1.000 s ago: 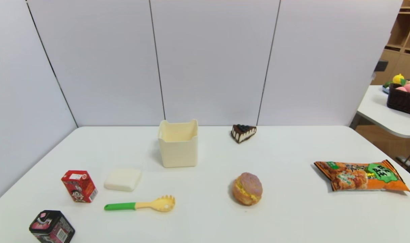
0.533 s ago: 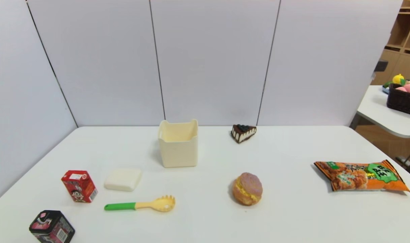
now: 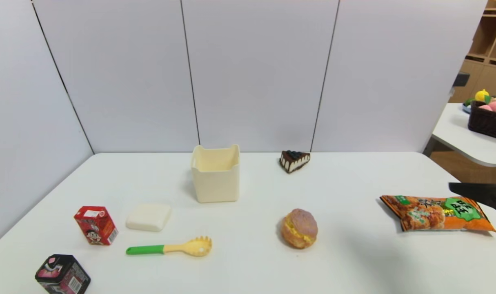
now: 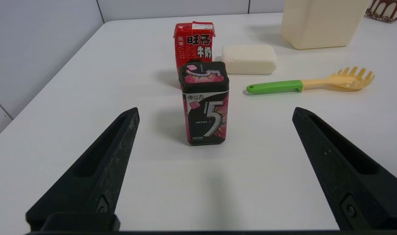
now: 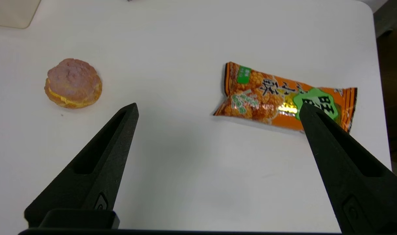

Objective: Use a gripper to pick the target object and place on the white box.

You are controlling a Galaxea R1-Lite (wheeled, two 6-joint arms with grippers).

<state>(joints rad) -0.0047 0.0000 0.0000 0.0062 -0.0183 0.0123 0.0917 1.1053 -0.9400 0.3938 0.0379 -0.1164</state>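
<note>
Right wrist view shows the right gripper (image 5: 218, 109) spread wide and holding nothing, above the table (image 5: 185, 169). Far away, the cake slice (image 3: 294, 161) sits beside the white box (image 3: 215, 175).

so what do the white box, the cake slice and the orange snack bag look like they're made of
The white box: seemingly moulded plastic, cream and matte, going by its smooth thin walls and notched rim.
The cake slice: probably a foam or soft-plastic toy, dull, with painted-looking cream stripes; the look leaves it open.
The orange snack bag: printed plastic film, glossy, with crinkles and bright glare spots.
</note>
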